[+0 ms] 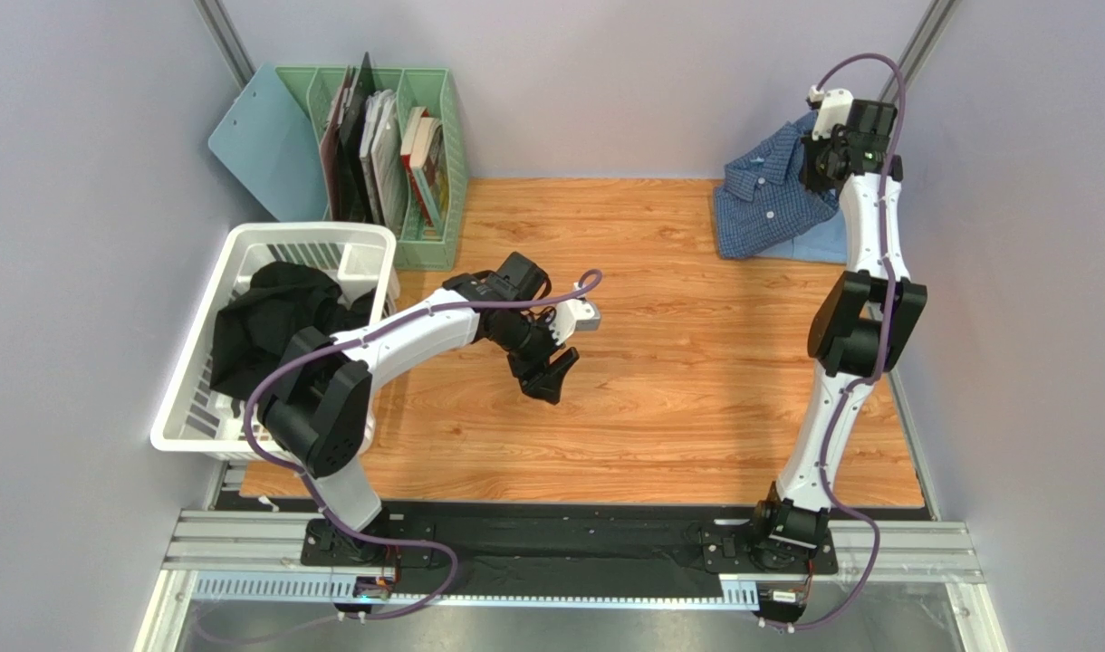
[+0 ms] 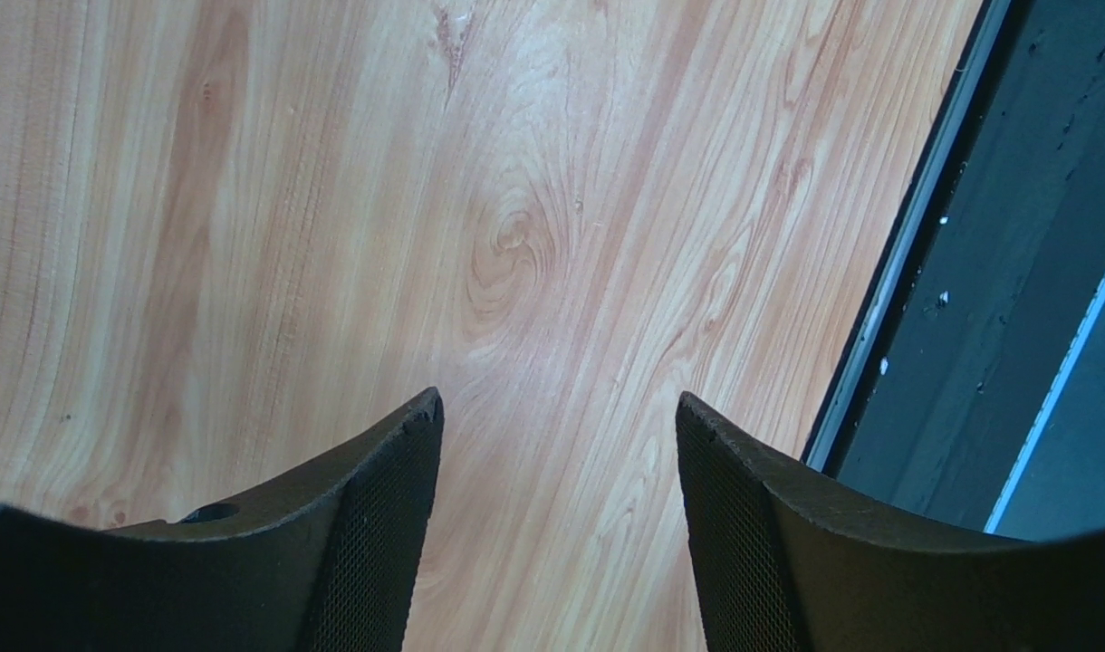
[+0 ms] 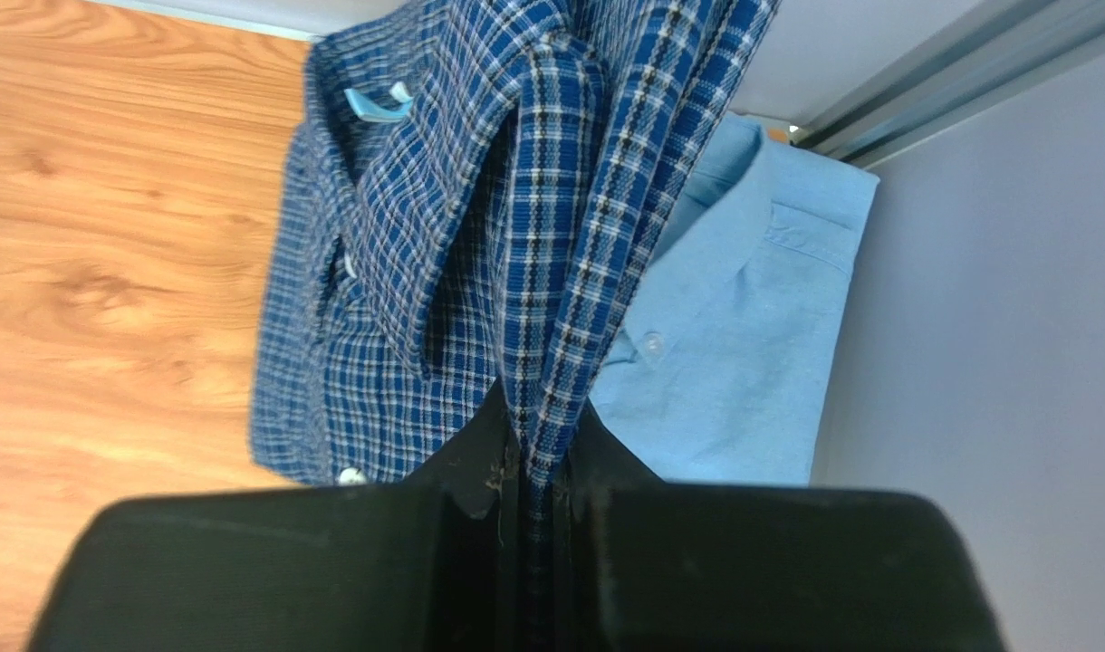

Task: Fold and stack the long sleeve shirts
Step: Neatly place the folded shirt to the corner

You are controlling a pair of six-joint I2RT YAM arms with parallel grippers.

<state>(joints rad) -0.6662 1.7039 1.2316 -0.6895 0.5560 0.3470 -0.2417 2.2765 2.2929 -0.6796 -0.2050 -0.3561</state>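
Observation:
A checked blue shirt point(image 1: 769, 190) lies folded at the table's far right corner, on top of a pale sky-blue shirt point(image 1: 822, 241). In the right wrist view the checked blue shirt point(image 3: 381, 272) has a fold pulled up, and my right gripper point(image 3: 535, 448) is shut on that fold, with the pale sky-blue shirt point(image 3: 735, 340) flat beneath. In the top view my right gripper point(image 1: 828, 166) sits over the stack's far edge. My left gripper point(image 1: 551, 371) hovers over the bare wood at mid-table; its jaws point(image 2: 558, 421) stand open and hold nothing.
A white laundry basket point(image 1: 198, 381) with dark clothes point(image 1: 279, 319) stands at the left edge. A green file holder point(image 1: 422, 150) with books and a blue folder point(image 1: 266, 136) sit at the back left. The table's near edge point(image 2: 898, 272) shows beside my left fingers. Walls close in on the right.

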